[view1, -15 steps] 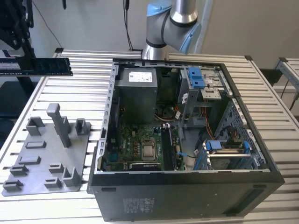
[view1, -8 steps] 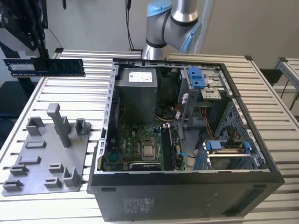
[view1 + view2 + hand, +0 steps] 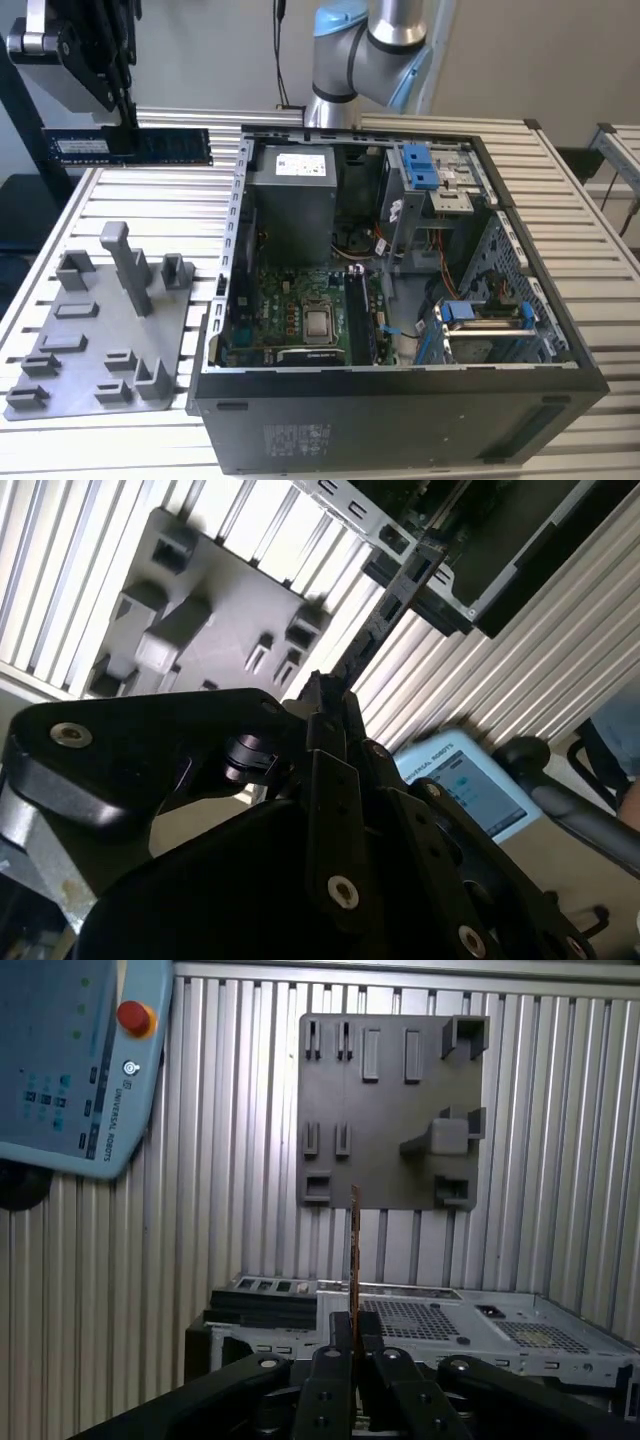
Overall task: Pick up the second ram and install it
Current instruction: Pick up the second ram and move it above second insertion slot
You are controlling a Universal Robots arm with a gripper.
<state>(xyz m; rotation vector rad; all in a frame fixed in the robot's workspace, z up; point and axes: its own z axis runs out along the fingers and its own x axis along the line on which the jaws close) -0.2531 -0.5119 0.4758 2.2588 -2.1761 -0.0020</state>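
Since the board must meet its slot edge-on, I judge, the gripper is clamped on the ram, holding it level in the exterior view's upper left, above the tray and left of the case.

- Pale, plain wall at the back of the exterior view.
- The table: light metal slats, unevenly lit.
- A second slatted table stands apart at the exterior view's right.
- Beige floor in the second wrist view.
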